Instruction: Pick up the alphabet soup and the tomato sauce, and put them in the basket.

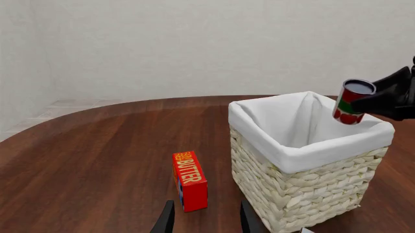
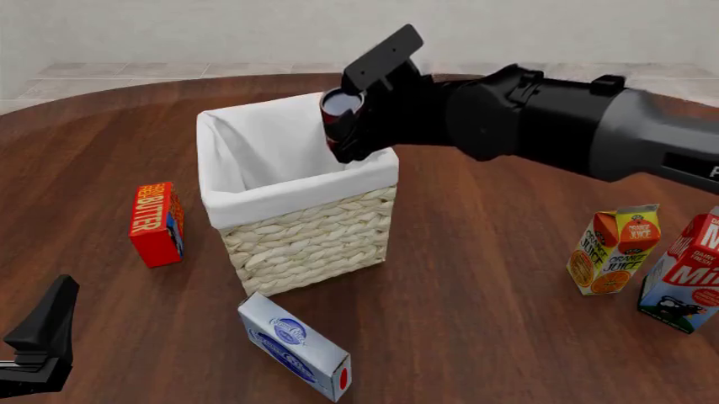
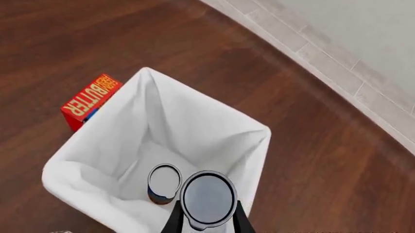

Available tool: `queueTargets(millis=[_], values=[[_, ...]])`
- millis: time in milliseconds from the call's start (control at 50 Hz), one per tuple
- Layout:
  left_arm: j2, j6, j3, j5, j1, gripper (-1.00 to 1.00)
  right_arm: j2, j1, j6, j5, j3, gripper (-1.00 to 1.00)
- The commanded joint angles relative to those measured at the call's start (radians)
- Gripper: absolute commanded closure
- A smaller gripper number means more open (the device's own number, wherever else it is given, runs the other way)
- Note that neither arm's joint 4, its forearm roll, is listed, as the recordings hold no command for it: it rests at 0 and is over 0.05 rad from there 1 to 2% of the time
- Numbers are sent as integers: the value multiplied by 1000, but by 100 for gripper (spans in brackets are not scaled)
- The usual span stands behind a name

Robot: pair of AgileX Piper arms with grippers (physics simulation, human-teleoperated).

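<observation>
My right gripper [image 3: 206,216] is shut on the tomato sauce [image 2: 340,111], a slim red can with a green band and a silver top. It holds the can upright above the rear right corner of the basket [image 2: 309,240], a cream wicker basket with a white liner. In the left wrist view the tomato sauce [image 1: 352,102] hangs just over the basket's rim [image 1: 304,148]. The alphabet soup [image 3: 164,182] stands upright on the basket's floor, seen from above in the right wrist view. My left gripper [image 1: 204,216] is open and holds nothing, low at the table's near left, in front of the basket.
A red butter box [image 2: 157,224] stands left of the basket. A white and blue box [image 2: 295,347] lies just in front of the basket. An orange juice carton [image 2: 615,250] and a milk carton [image 2: 685,273] stand at the right.
</observation>
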Motion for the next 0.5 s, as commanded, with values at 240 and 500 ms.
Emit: queueTargets(millis=[240, 500], values=[[0, 0, 0, 0, 0, -100, 22, -13, 21, -6, -13, -100], [0, 0, 0, 0, 0, -100, 14, -20, 16, -6, -21, -100]])
